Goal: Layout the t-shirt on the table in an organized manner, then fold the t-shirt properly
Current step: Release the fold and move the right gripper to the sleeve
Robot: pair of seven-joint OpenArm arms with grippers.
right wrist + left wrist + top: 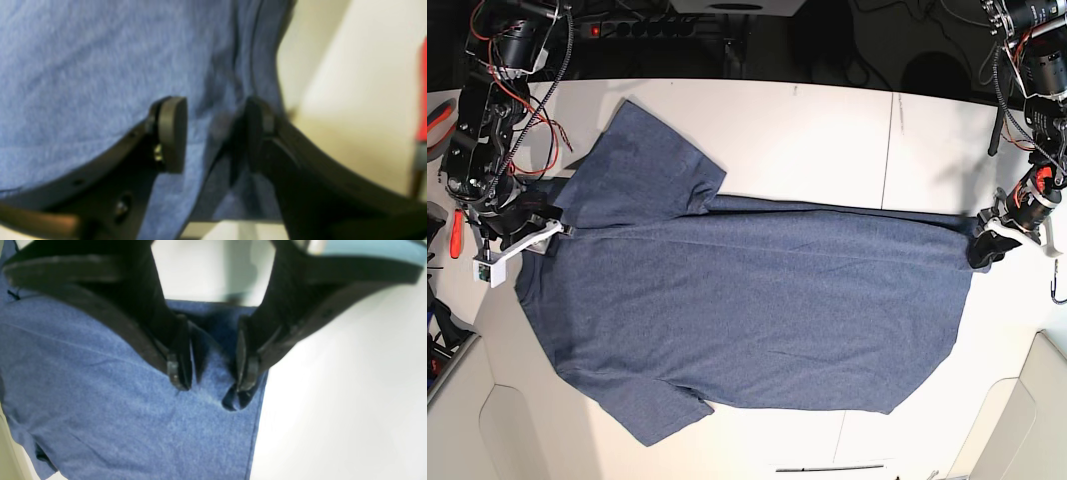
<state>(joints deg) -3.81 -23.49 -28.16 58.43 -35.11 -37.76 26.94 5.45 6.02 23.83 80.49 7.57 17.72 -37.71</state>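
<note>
The blue t-shirt (757,300) lies spread flat on the white table (807,130), plain side up, sleeves toward the left and hem toward the right. My left gripper (212,375) stands open over the hem's far corner (980,252), with a small ridge of cloth between its fingertips (178,373). At the shoulder end (552,228), my right gripper (215,133) is open too, its pads (171,133) apart on either side of a fold near the shirt's edge. In the left wrist view the t-shirt (100,390) fills the left half.
A dark seam (889,150) crosses the table right of centre. A red-handled tool (455,232) lies at the left edge; a red object (423,93) shows in the right wrist view. Cables and a power strip (642,28) run behind the table. A dark hook (1057,290) hangs at the right.
</note>
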